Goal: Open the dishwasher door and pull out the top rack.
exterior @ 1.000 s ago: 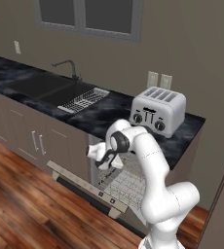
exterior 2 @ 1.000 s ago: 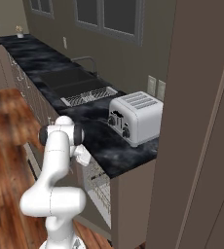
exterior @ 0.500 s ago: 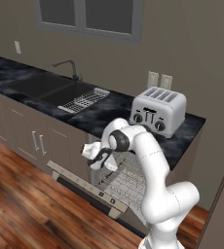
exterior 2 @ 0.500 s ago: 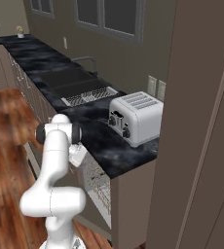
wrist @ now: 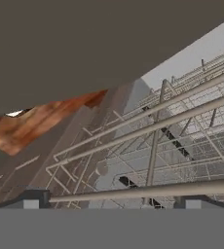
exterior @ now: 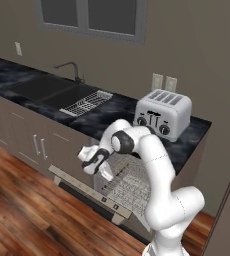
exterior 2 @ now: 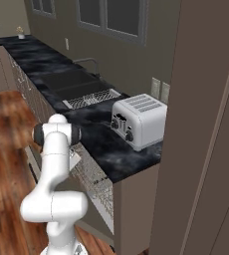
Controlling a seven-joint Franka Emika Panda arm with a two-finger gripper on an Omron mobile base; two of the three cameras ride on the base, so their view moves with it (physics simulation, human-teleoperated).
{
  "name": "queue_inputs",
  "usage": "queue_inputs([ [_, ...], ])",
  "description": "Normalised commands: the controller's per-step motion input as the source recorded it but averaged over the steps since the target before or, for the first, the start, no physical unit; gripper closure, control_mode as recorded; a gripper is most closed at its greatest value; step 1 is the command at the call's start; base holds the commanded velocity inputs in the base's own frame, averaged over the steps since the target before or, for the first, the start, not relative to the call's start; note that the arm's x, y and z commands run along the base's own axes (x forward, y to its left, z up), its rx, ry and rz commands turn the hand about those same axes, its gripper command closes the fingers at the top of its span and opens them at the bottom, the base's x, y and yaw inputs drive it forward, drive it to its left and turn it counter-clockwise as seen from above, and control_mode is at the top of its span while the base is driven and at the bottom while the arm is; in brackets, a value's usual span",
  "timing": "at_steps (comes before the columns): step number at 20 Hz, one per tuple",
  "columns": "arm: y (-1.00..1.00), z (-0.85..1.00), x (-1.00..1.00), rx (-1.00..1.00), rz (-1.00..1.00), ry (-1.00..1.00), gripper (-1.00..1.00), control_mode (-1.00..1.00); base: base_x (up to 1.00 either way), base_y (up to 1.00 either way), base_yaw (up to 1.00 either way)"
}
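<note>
- No legible text, label, brand, number or sign in any view.
- Small dark marks on edge strip of dishwasher door (exterior: 112, 206), below and beside gripper (exterior: 98, 167): too small to read.
- Toaster (exterior: 163, 114) knobs, beyond gripper on counter: no readable markings.

top rack (exterior: 129, 182): thin pale wire | counter (exterior: 112, 112): glossy dark marble | toaster (exterior: 163, 114): smooth pale grey-white
</note>
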Motion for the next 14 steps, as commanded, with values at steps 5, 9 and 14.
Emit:
queue_inputs([
  [5, 0.39, -0.29, -0.98, 0.12, -0.06, 0.06, -1.00, -1.00, 0.00, 0.00, 0.00],
  [9, 0.33, -0.18, -0.83, 0.12, -0.04, 0.04, -1.00, -1.00, 0.00, 0.00, 0.00],
  [14, 0.28, -0.03, -0.68, 0.13, -0.05, 0.02, -1.00, -1.00, 0.00, 0.00, 0.00],
])
